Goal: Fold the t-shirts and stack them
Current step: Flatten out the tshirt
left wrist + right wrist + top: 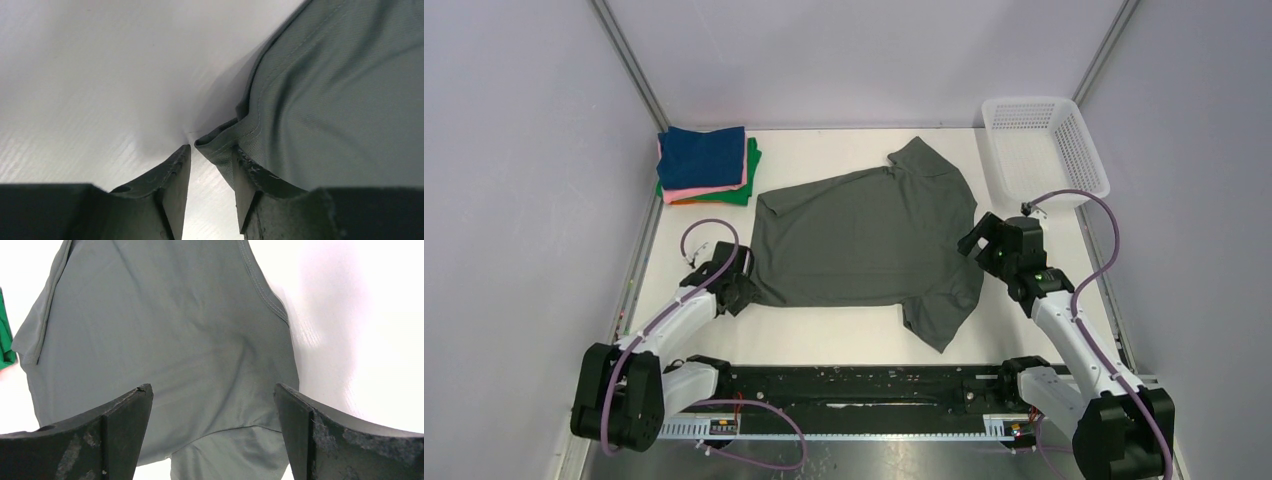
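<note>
T-shirts are in 2 places in the top external view. A large dark grey-green t-shirt lies spread flat in the middle of the white table, its hem to the left and a sleeve at both the far and near sides. A folded stack sits in the far left corner, almost touching it: navy blue shirt on top, then pink shirt, a sliver of orange shirt, and green shirt jutting out on the right. A white mesh basket stands in the far right corner. The left gripper is at the near left hem corner of the big shirt, and the right gripper is over its right edge.

In the left wrist view, the left gripper is low over the table. Its fingers are parted by a narrow gap through which bare table shows. The stitched hem corner is curled up just beyond the tips and lies against the right-hand finger, not pinched between the 2.

In the right wrist view, the right gripper hangs above the grey-green cloth, released, its fingers spread wide and holding nothing. A strip of the green shirt shows at the left edge.
</note>
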Controlling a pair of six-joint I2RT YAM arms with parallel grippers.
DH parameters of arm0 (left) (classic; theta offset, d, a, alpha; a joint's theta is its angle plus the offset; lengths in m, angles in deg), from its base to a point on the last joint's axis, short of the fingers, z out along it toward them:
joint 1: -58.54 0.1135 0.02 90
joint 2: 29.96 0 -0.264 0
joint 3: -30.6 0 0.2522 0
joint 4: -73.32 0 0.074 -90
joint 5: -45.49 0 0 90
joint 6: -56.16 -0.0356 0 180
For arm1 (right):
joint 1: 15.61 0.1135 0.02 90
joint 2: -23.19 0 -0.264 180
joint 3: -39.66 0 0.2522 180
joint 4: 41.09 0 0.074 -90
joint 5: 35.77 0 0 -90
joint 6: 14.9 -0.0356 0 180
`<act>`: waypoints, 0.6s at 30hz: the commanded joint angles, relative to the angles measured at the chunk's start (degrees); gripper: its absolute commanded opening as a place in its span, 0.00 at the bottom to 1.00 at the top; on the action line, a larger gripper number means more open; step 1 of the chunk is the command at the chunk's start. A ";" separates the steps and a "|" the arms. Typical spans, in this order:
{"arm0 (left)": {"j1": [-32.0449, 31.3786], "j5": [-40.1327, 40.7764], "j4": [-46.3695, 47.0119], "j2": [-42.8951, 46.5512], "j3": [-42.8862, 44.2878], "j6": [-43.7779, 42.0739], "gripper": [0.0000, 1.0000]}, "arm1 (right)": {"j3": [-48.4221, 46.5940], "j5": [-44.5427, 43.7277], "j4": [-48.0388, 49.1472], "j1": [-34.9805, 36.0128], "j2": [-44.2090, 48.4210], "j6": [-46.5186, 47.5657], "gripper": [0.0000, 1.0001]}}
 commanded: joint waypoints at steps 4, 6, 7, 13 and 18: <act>0.15 -4.01 4.83 -3.19 -1.31 -0.59 0.08 | -2.21 1.01 -1.91 -0.08 0.91 1.78 0.99; 0.15 -3.96 5.21 -3.61 -1.08 -1.40 0.00 | -2.24 1.87 -3.47 -0.10 1.88 1.96 0.98; 0.15 -3.62 5.09 -3.55 -0.98 -1.67 0.00 | -2.26 2.23 -4.44 -0.07 2.42 2.18 0.98; 0.15 -3.04 4.28 1.36 -1.24 -2.11 0.00 | -2.97 6.82 -14.36 2.72 5.59 3.55 0.99; 0.15 -1.99 1.46 6.50 -0.95 -2.18 0.00 | -3.41 -1.59 -25.06 23.51 4.82 2.50 0.99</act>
